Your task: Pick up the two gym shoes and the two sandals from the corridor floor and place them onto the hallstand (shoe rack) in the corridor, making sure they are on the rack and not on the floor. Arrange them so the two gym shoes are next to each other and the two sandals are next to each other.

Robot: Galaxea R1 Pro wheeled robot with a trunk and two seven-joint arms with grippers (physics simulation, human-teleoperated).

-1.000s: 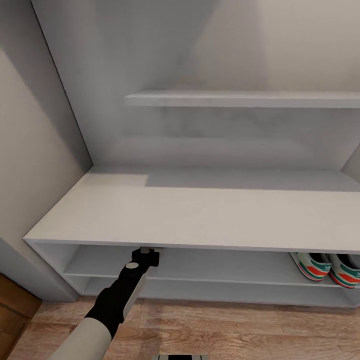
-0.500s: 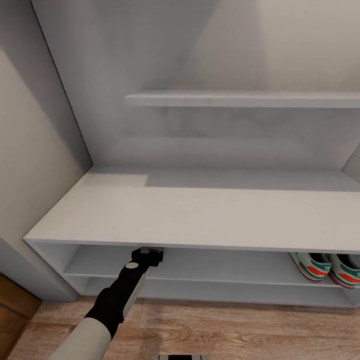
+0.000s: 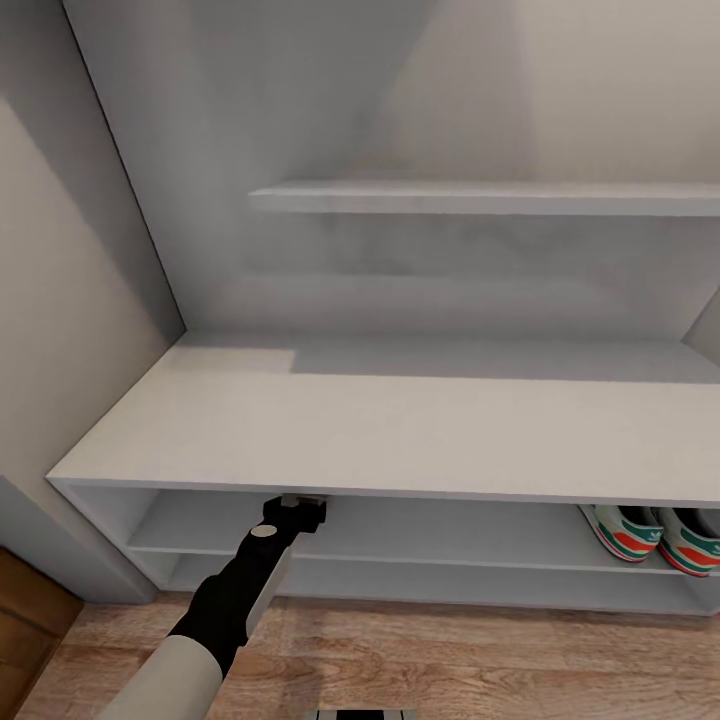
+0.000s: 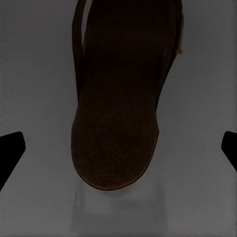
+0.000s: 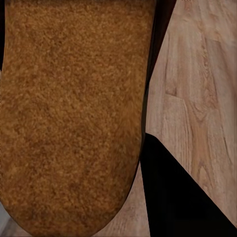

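Note:
The pale grey hallstand (image 3: 400,420) stands straight ahead. The two gym shoes (image 3: 655,534) sit side by side at the right end of its upper shelf row. My left arm (image 3: 240,590) reaches into that same row at the left, its fingers hidden under the bench top. In the left wrist view, one dark brown sandal (image 4: 118,98) lies on the grey shelf. My left gripper (image 4: 118,148) is open, and its black fingertips (image 4: 10,150) stand wide apart, clear of the sandal. My right gripper (image 5: 118,207) holds the other sandal (image 5: 69,113), tan insole up, above the corridor floor (image 5: 197,98).
A floating shelf (image 3: 480,197) hangs above the bench top. A wall (image 3: 60,300) closes in the hallstand's left side. The lower shelf row (image 3: 420,580) runs below the upper one. Wood-plank floor (image 3: 450,660) runs along the front.
My left wrist has crept a little to the right under the bench top. Nothing else has visibly moved.

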